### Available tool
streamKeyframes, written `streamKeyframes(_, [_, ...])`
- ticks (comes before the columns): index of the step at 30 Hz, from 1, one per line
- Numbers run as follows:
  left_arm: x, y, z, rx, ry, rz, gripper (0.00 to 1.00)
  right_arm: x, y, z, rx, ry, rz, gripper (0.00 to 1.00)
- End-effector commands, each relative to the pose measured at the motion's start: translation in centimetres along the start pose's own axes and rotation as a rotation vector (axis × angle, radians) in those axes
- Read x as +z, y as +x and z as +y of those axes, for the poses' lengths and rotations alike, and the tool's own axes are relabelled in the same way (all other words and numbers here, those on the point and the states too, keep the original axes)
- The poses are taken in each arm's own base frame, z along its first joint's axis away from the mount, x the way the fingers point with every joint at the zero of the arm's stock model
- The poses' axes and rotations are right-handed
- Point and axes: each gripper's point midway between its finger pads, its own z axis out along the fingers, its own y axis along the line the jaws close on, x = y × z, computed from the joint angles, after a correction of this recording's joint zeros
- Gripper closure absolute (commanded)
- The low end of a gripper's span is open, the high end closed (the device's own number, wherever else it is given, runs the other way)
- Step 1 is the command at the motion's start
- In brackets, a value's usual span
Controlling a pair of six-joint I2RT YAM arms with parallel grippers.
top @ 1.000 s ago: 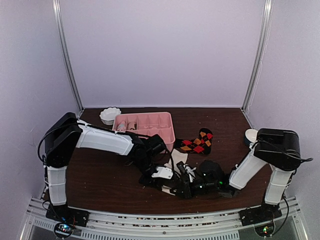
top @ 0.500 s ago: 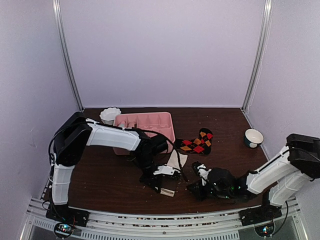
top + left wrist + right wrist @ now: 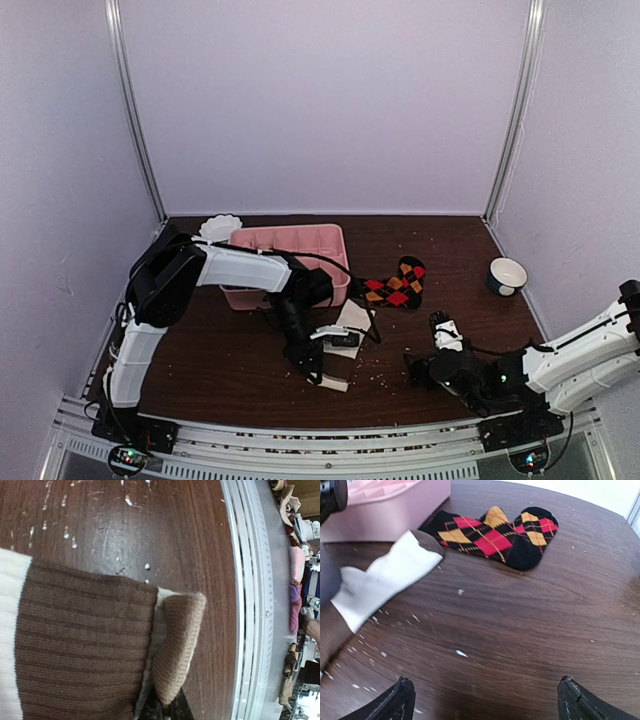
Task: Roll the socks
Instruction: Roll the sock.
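Observation:
A cream-white sock with brown patches lies mid-table; its brown ribbed band fills the left wrist view. My left gripper is shut on the sock's tan end, pinched between the jaws at the bottom edge. A pair of black argyle socks lies flat behind it, right of the pink tray, also seen as argyle socks from the right wrist. My right gripper stands wide open over bare wood, right of the cream sock, its fingertips holding nothing.
A pink compartment tray stands at the back centre, with a small white bowl to its left. Another small bowl sits at the right. Crumbs dot the brown table. The metal rail runs along the near edge.
My right gripper has opened, let go of the sock and drawn back to the right. The left gripper keeps its hold on the cream sock and has shifted slightly.

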Motion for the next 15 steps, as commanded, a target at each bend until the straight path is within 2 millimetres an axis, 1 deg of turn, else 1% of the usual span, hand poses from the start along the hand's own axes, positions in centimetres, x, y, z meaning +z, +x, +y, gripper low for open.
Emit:
streamKeyframes(1, [0.8,1.8,1.9,-0.112,-0.016,0.086,1.00,-0.9,-0.8,0.3,-0.115,-0.011,-0.029,0.00])
streamKeyframes(4, [0.8,1.9,2.2,-0.153,-0.007,0.118,1.00,-1.6,-1.8,2.6,-0.194,-0.098,-0.046,0.00])
streamKeyframes(7, [1.1,2.2,2.5,-0.193,0.008,0.157,1.00,-3.0,-1.5,6.8,-0.391,-0.252,-0.091,0.00])
streamKeyframes(10, [1.2,2.4,2.8,-0.218,0.013,0.184,1.00,-4.7,-0.4,11.0,-0.604,-0.404,-0.154,0.01])
streamKeyframes(12, [1.3,2.5,3.0,-0.232,0.007,0.196,1.00,-4.8,0.4,13.3,-0.708,-0.468,-0.138,0.07])
streamKeyframes(13, [1.2,2.4,3.0,-0.235,0.008,0.200,1.00,-4.9,0.3,14.8,-0.749,-0.498,-0.134,0.11])
streamKeyframes(15, [1.4,2.5,3.1,-0.245,0.015,0.202,1.00,-4.8,0.6,16.7,-0.821,-0.530,-0.137,0.17])
